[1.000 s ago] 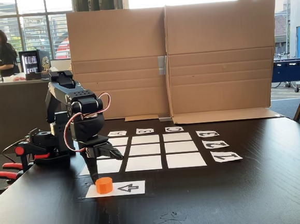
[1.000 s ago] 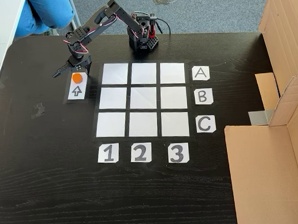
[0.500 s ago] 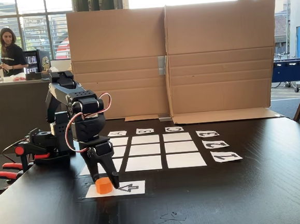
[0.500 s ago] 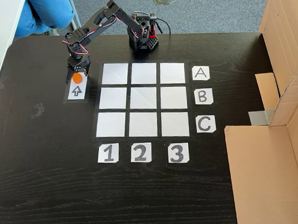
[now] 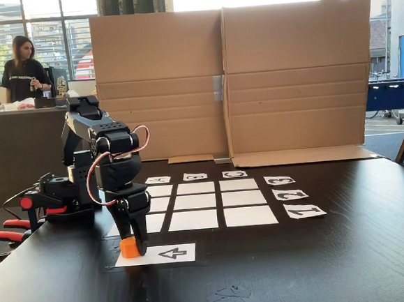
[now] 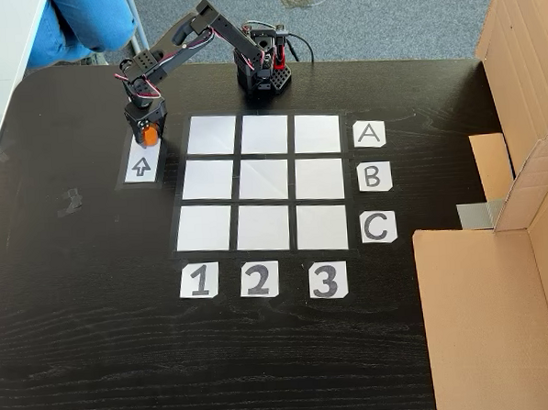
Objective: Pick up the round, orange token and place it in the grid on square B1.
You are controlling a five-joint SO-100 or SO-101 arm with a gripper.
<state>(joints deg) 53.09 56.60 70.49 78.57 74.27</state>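
Note:
The round, orange token (image 5: 128, 248) (image 6: 148, 135) sits at the end of the white arrow card (image 5: 169, 253) (image 6: 140, 166). My gripper (image 5: 132, 247) (image 6: 147, 136) points straight down over it, shut with a finger on each side, and one finger hides part of the token in a fixed view. The grid (image 5: 200, 202) (image 6: 267, 181) lies beside the card. Square B1 (image 5: 193, 220) (image 6: 207, 180) is bare, one cell away from the arrow card.
Letter cards (image 6: 373, 176) and number cards (image 6: 259, 279) edge the grid. A tall cardboard wall (image 5: 228, 79) (image 6: 501, 322) stands along the far side. The arm's base (image 6: 263, 72) is clamped with red clamps (image 5: 5, 233) at the table edge. A person (image 5: 24, 63) stands in the background.
The gripper came down from above the card with jaws wide apart, then closed around the token. The person in the background walked right.

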